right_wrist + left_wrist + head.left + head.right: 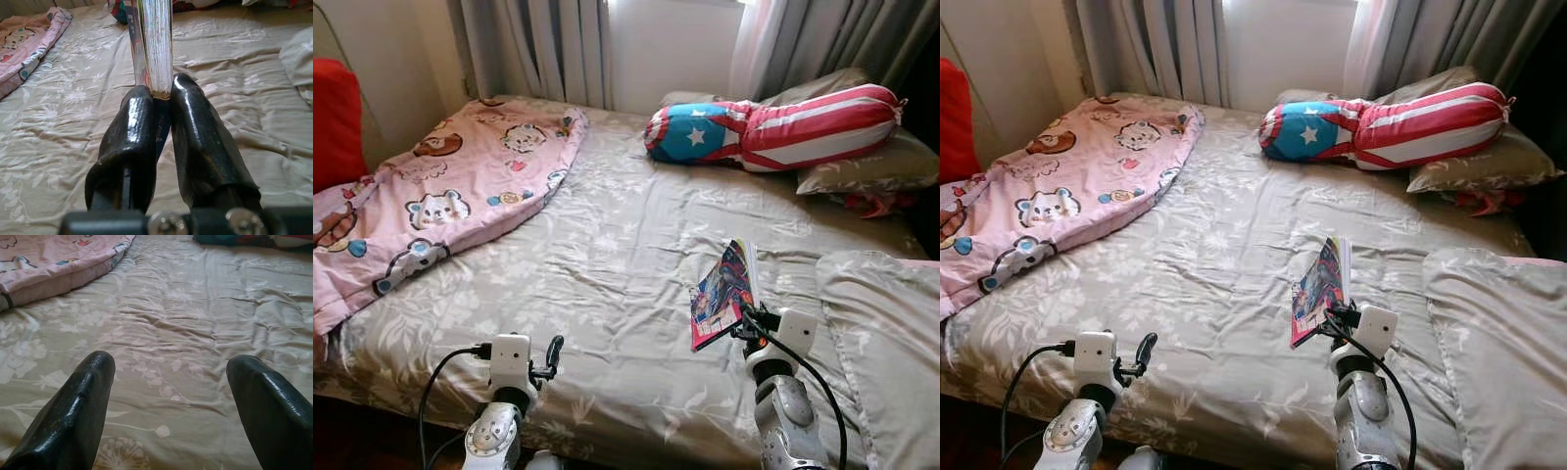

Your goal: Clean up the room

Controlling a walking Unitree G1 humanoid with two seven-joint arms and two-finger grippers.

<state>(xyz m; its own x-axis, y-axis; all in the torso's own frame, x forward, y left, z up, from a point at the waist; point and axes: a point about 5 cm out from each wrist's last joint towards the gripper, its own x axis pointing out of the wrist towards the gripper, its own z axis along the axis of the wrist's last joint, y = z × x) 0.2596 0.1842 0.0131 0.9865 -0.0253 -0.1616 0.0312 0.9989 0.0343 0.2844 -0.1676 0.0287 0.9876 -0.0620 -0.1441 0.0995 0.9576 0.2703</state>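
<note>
1. Right tool (pixel 159 105): clamped on the lower edge of a comic book (pixel 722 292). In my right wrist view both black fingers (pixel 128 132) pinch the page block from either side.
2. Comic book: held on edge above the bed (pixel 607 255), colourful cover facing the robot's left. Its long axis runs up and away from the tool, toward the head of the bed. I judge it lifted clear or barely brushing the sheet; I cannot tell which.
3. Left tool (pixel 171 396): spread wide with nothing between the fingers, hovering over bare floral sheet near the foot edge, well apart from the book.
4. Governing relation: the book sits directly ahead of the right tool and in its grip, so the right arm carries it; the left is far off to the side.
5. Other stock on the bed: pink cartoon-bear quilt (pixel 431 196) at the robot's left, star-and-stripe bolster (pixel 783 127) by the pillows (pixel 871 166).
6. Judgement: the thin book, gripped at one end, may sag or swing in transit.
</note>
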